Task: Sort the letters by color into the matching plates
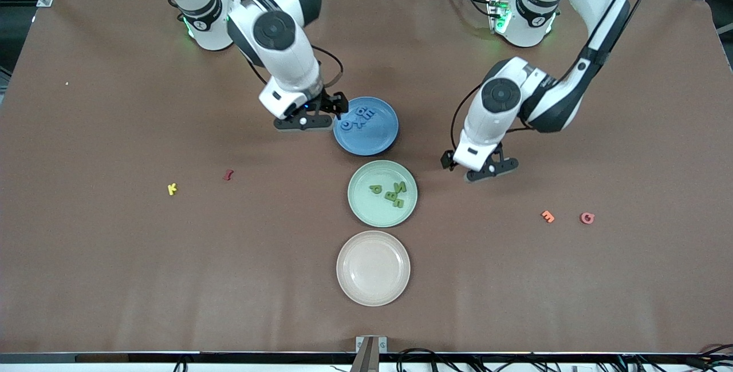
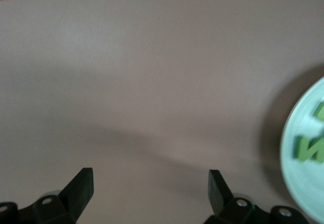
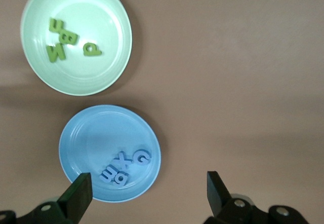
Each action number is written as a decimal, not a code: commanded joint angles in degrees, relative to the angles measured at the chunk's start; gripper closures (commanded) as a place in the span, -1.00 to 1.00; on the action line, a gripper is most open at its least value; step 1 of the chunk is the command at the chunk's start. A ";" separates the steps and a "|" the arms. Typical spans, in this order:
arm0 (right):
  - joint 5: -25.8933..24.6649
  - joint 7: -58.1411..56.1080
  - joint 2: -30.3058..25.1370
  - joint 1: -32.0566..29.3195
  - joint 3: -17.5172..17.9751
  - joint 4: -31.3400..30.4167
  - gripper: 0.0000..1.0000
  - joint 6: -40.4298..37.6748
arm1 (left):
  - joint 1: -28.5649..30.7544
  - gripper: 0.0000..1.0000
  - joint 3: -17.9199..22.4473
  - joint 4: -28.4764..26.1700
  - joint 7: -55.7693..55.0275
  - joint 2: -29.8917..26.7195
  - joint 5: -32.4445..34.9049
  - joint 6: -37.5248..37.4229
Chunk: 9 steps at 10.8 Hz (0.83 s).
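We see the right claw point(image 1: 320, 113) open wide at the blue plate's point(image 1: 381, 137) 9 o'clock rim, prob. because it just needs nothing more there: four blue letters point(image 1: 358, 118) lie inside. The left claw point(image 1: 484, 167) hangs open too, empty, over bare table near the green plate point(image 1: 366, 209), which has four green letters point(image 1: 392, 193). The cream plate point(image 1: 373, 292) is bare. Yellow point(image 1: 172, 189) & dark red point(image 1: 228, 175) lie toward the right arm's end, orange point(image 1: 547, 216) & pink point(image 1: 587, 218) toward the left arm's. All tiny, flat.
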 commanded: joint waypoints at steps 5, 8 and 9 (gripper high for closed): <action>0.50 -15.40 -13.93 -5.21 -3.47 -2.81 -1.00 -5.18 | 5.09 -1.00 -0.35 -13.38 13.00 -12.15 0.98 6.99; 0.42 -15.49 -16.31 -5.47 -6.81 -1.42 -1.00 -4.83 | 8.69 -1.00 -0.35 -12.34 25.74 -13.29 0.37 1.48; 0.33 -15.75 -16.40 -6.61 -6.90 -0.46 -1.00 -4.83 | 8.88 -1.00 -0.35 -11.11 29.44 -13.38 -0.07 -2.81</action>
